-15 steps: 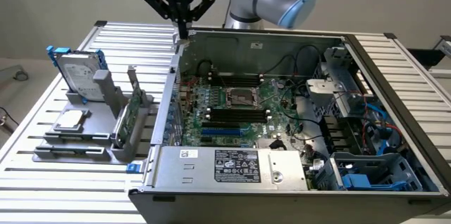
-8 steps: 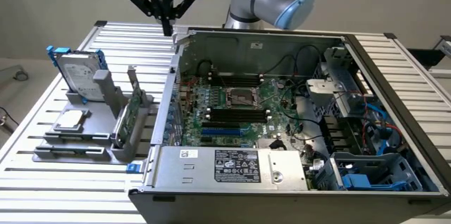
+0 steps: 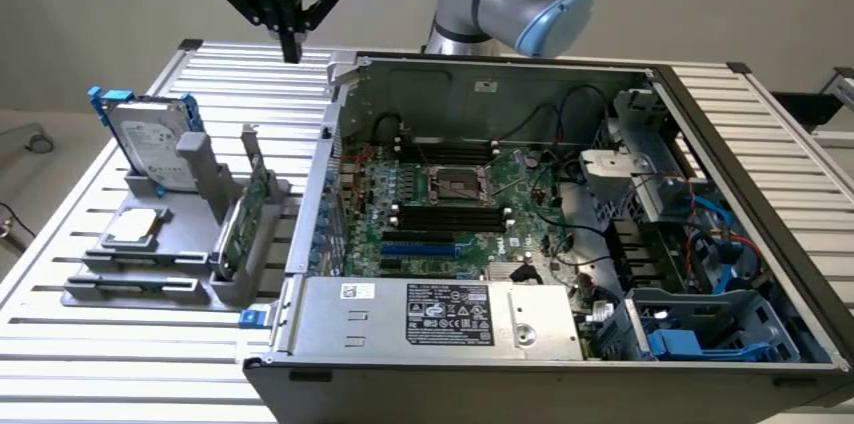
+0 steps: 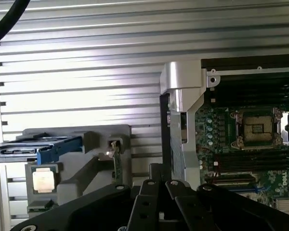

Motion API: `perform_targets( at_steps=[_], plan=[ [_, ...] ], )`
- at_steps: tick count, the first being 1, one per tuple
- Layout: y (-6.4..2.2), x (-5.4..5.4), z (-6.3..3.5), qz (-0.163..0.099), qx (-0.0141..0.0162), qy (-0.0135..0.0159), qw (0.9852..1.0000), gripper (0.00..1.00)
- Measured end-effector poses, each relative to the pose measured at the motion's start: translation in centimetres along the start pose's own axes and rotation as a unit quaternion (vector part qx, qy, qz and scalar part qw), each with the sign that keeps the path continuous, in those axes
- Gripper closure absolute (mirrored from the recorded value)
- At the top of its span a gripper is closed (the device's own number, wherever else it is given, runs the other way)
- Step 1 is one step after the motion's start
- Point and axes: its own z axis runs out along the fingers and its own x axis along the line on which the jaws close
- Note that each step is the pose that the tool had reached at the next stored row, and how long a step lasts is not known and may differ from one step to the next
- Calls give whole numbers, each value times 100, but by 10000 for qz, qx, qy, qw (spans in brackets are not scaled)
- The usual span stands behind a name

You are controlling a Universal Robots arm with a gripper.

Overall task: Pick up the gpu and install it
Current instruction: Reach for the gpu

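The gpu point(image 3: 240, 224) stands on edge in a grey holder point(image 3: 200, 269) on the slatted table, at the exterior view's left of the open computer case point(image 3: 441, 319). Its green board faces the case and its silver bracket points up. My gripper point(image 3: 288, 48) hangs high above the table's far side, well above and behind the gpu, shut with nothing between its fingers. In the wrist view the gripper point(image 4: 159, 179) points down between the holder point(image 4: 86, 154) and the case wall, and the gpu point(image 4: 117, 166) shows edge-on as a thin green strip.
A silver hard drive in a blue frame point(image 3: 144, 139) stands upright in the same holder, and a processor chip point(image 3: 134, 228) lies flat beside it. The case holds a motherboard point(image 3: 447, 199) with blue slots point(image 3: 416, 244), cables and a power supply point(image 3: 447, 312). Bare slatted table point(image 3: 120, 364) lies in front.
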Motion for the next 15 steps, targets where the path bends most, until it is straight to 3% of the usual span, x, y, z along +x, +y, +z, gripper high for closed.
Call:
perform_targets(
  at_steps=[2,7,15],
  plan=[
    [25,56,3,1,16,37,10000,89],
    [98,253,22,2,81,38,10000,89],
    [162,548,60,-18,258,27,9997,89]
  ],
)
